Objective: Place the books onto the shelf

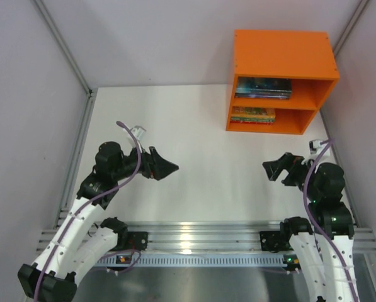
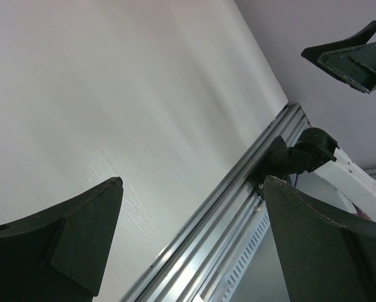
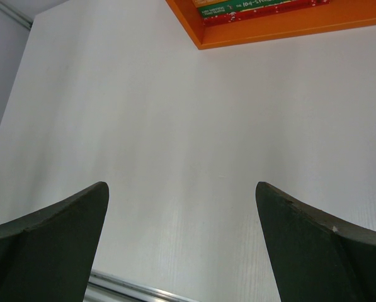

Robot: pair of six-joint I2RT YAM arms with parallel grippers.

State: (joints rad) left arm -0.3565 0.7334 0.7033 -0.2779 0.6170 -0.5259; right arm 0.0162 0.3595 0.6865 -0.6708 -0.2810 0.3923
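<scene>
Desk [image 1: 194, 135], white. Shelf [image 1: 282, 56], orange, at far right of desk, two compartments. Left fingers [image 1: 165, 168], spread wide, holding nothing. Right fingers [image 1: 274, 168], spread wide, empty. Books [image 1: 263, 87], flat stacks, one in each compartment.

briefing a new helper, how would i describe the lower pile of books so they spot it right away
Find the bright orange shelf at the far right of the white table; a horizontal board splits it into two compartments. The lower pile lies flat in the bottom one. Its orange, green and red edges set it apart from the dark blue pile above.
</scene>
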